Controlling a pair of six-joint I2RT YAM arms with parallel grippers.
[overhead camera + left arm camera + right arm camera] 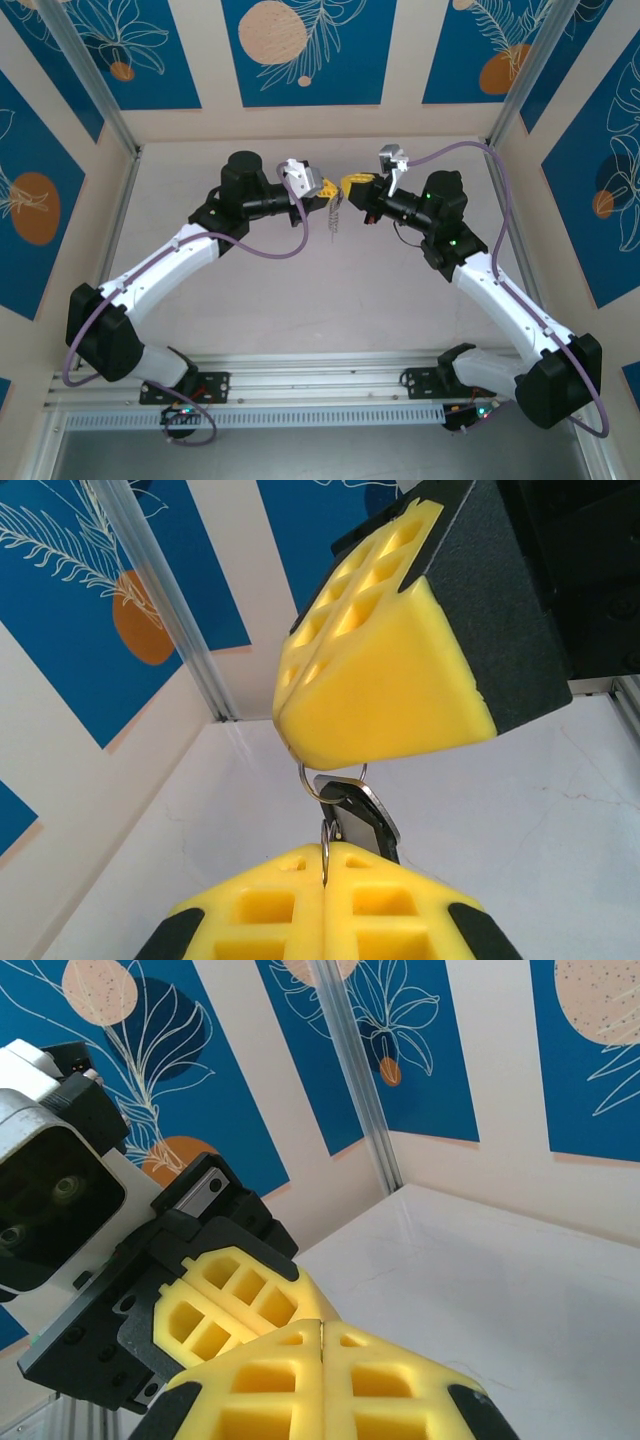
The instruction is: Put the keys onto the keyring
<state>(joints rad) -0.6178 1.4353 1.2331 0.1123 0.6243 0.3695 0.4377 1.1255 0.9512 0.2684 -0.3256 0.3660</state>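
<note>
Both grippers meet tip to tip above the middle of the white table. My left gripper (329, 188) (325, 852) is shut on a thin silvery wire ring, the keyring (325, 832), which stands up from its yellow fingertips. Just above, my right gripper (351, 183) (300, 737) is shut on a second wire loop (312, 785) threaded through the black head of a small silvery key (366, 816). The keys (335, 216) dangle below the two tips. In the right wrist view the right gripper (322, 1328) is shut, the left gripper (285, 1295) pressing against it; whatever it holds is hidden.
The white table (300, 300) stretches beneath the arms, bounded by beige walls with blue panels. Aluminium posts (110, 110) (525, 90) stand at the back corners. A metal rail (320, 385) runs along the near edge between the arm bases.
</note>
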